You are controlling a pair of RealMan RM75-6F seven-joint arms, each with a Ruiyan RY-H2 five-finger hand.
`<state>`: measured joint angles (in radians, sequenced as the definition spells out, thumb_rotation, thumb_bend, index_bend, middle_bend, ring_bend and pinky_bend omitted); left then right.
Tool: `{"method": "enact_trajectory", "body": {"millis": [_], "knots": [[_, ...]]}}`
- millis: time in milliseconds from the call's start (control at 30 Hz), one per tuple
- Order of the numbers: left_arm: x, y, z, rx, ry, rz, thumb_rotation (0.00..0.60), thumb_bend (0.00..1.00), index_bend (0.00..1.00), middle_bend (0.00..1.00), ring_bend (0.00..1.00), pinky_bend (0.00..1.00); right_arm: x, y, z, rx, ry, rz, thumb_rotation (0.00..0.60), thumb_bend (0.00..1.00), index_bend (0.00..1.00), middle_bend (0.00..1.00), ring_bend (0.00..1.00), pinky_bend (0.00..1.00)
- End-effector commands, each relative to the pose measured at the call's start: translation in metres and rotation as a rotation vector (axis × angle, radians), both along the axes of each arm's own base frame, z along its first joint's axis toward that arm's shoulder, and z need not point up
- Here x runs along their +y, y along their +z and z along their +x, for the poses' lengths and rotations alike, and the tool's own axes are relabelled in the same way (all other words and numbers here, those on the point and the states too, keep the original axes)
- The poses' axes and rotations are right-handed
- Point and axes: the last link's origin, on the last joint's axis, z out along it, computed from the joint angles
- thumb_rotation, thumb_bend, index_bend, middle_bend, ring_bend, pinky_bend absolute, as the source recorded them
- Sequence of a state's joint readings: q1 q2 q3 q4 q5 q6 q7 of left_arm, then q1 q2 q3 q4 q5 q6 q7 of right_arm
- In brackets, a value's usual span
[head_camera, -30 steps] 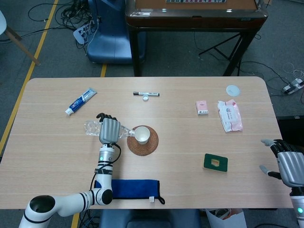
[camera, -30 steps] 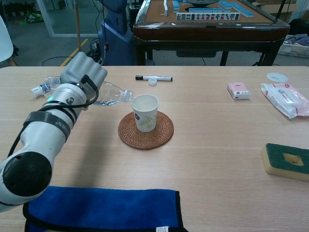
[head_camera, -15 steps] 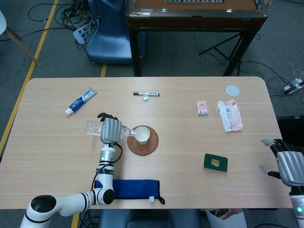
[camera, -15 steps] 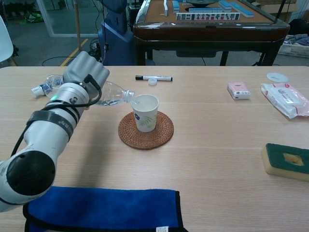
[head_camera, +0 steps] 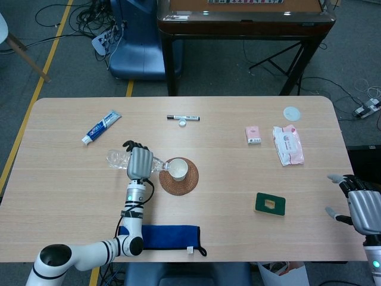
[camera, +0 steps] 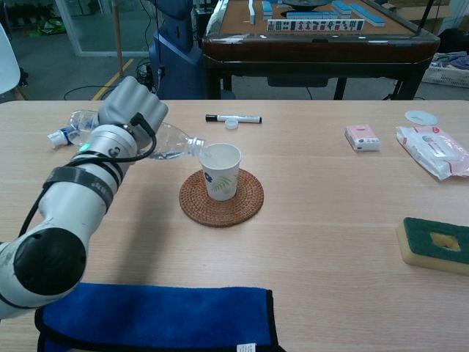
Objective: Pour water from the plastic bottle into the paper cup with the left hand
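My left hand [head_camera: 140, 162] [camera: 132, 110] grips a clear plastic bottle [camera: 172, 141] [head_camera: 116, 158], tipped almost level. The bottle's open neck reaches the left rim of the paper cup [camera: 220, 170] [head_camera: 177, 169]. The cup stands upright on a round woven coaster [camera: 221, 198] [head_camera: 178, 176], and it is white with a small leaf print. The bottle's base sticks out to the left behind the hand. My right hand [head_camera: 362, 205] hovers open off the table's right edge, seen only in the head view.
A marker [camera: 234, 118] and white bottle cap [camera: 231, 124] lie behind the cup. A toothpaste tube [head_camera: 101, 127] lies at far left. A blue cloth [camera: 154, 317] lies on the near edge. A green sponge [camera: 436, 246], a pink box [camera: 363, 137] and a wipes pack [camera: 436, 150] sit to the right.
My left hand has barely moved, keeping the bottle's neck at the cup's rim. The right hand has not moved.
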<state>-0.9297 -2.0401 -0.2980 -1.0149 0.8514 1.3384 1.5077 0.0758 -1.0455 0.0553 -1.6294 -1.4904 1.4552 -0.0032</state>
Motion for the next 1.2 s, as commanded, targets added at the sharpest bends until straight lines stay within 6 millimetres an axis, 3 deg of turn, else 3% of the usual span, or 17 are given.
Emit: {"method": "enact_trajectory", "body": {"millis": [33, 833, 1200], "knots": [[0.0005, -0.0002, 0.0009, -0.004, 0.0, 0.001, 0.6, 0.02, 0.76, 0.89, 0.53, 0.36, 0.0, 0.0003, -0.0003, -0.001, -0.001, 0.0, 0.6, 0.01, 0.27, 0.33, 0.22, 0.33], [0.0025, -0.0005, 0.0021, -0.016, 0.046, 0.008, 0.6, 0.04, 0.76, 0.89, 0.53, 0.36, -0.0023, -0.0011, -0.0021, 0.002, -0.013, 0.01, 0.6, 0.01, 0.27, 0.33, 0.22, 0.33], [0.0008, -0.0009, 0.0097, -0.148, 0.142, -0.027, 0.6, 0.05, 0.76, 0.89, 0.53, 0.36, -0.0034, -0.0018, -0.0033, 0.003, -0.024, 0.013, 0.6, 0.01, 0.27, 0.33, 0.22, 0.33]]}}
